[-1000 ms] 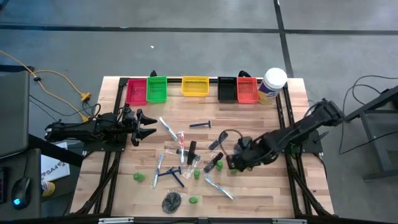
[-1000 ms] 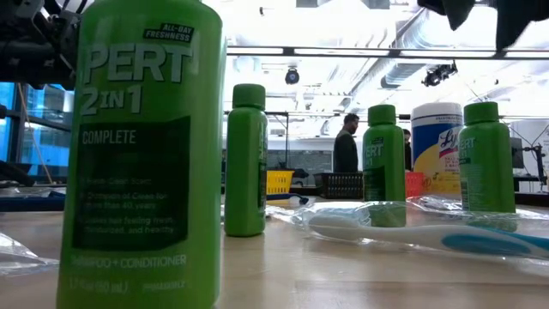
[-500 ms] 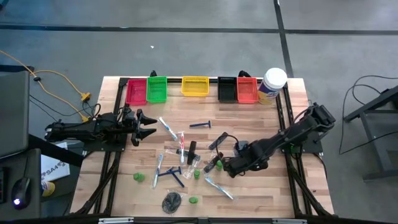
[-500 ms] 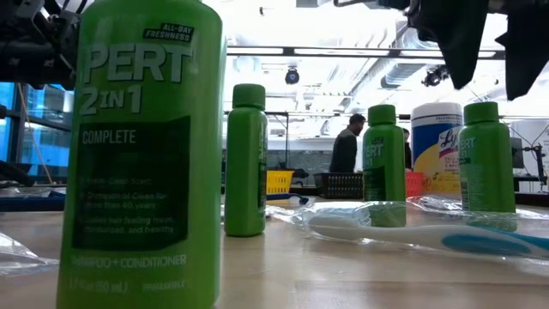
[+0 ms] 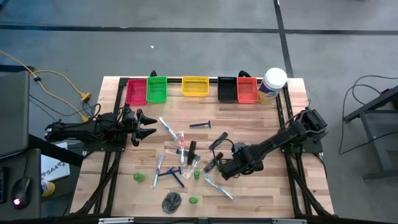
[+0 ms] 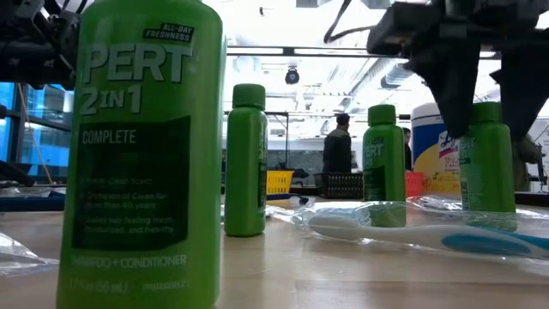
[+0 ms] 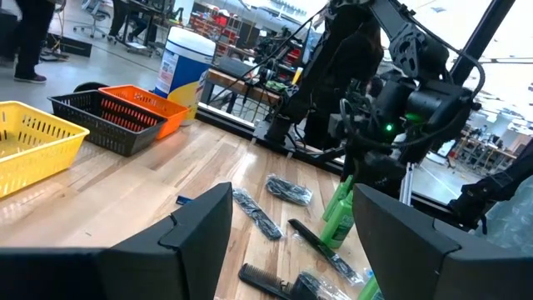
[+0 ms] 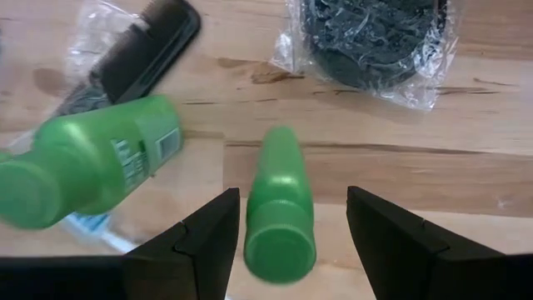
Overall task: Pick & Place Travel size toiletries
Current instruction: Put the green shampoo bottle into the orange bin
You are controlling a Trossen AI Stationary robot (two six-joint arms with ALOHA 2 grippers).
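**Right gripper straddling an upright green bottle, fingers apart**

The right gripper (image 5: 219, 167) is hanging directly over a small green bottle (image 8: 279, 204); in the right wrist view its two dark fingers (image 8: 196, 242) are standing wide apart, one on each side of the bottle's cap, with a gap showing between each finger and the green plastic; nothing is being held or touched. In the low view the same gripper (image 6: 485, 112) is reaching down from above with the bottle (image 6: 485, 159) showing between its fingers.

Just beside that bottle a second green bottle (image 8: 87, 167) is standing close by, leaning across the picture; beyond it a black comb in clear wrap (image 8: 137, 54) is lying flat on the table (image 5: 249, 124); ahead of the fingers a dark mesh puff in clear plastic (image 8: 375, 37) is resting on the wood, well clear of the bottle.

The left gripper (image 5: 148, 127) is waiting over the table's left edge, away from the items, its fingers spread and empty; its wrist view is looking between its own fingers (image 7: 196, 229) toward the right arm.

Between the two grippers more toiletries are lying scattered: a blue razor (image 5: 200, 124), wrapped toothbrushes (image 5: 168, 127), another mesh puff (image 5: 171, 201) nearer the front edge; a wrapped toothbrush (image 6: 412, 227) is lying just in front of the straddled bottle in the low view.
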